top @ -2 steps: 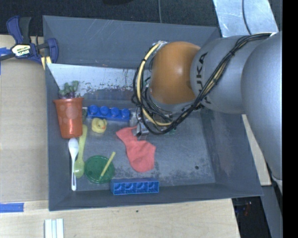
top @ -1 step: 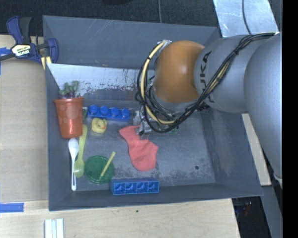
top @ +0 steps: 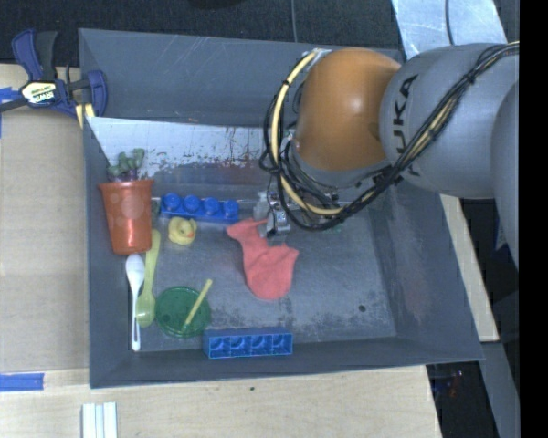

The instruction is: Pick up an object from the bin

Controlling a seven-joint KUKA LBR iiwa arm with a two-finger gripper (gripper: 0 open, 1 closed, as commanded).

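Arm (top: 349, 121) over red cloth (top: 270, 270), perhaps touching it

Along the left side of the grey bin (top: 192, 80) an orange cup (top: 128, 215) lies with a small green plant (top: 128, 163) at its far end. Just right of the cup is a row of blue blocks (top: 199, 208), and a small yellow round piece (top: 182, 232) is near below it. Under the cup a white spoon (top: 134, 276) lies beside a yellow-green spoon (top: 146, 308). Next to them is a green round dish (top: 175, 316) with a yellow stick (top: 198, 304) across it. A flat blue brick (top: 249, 344) lies at the near wall.
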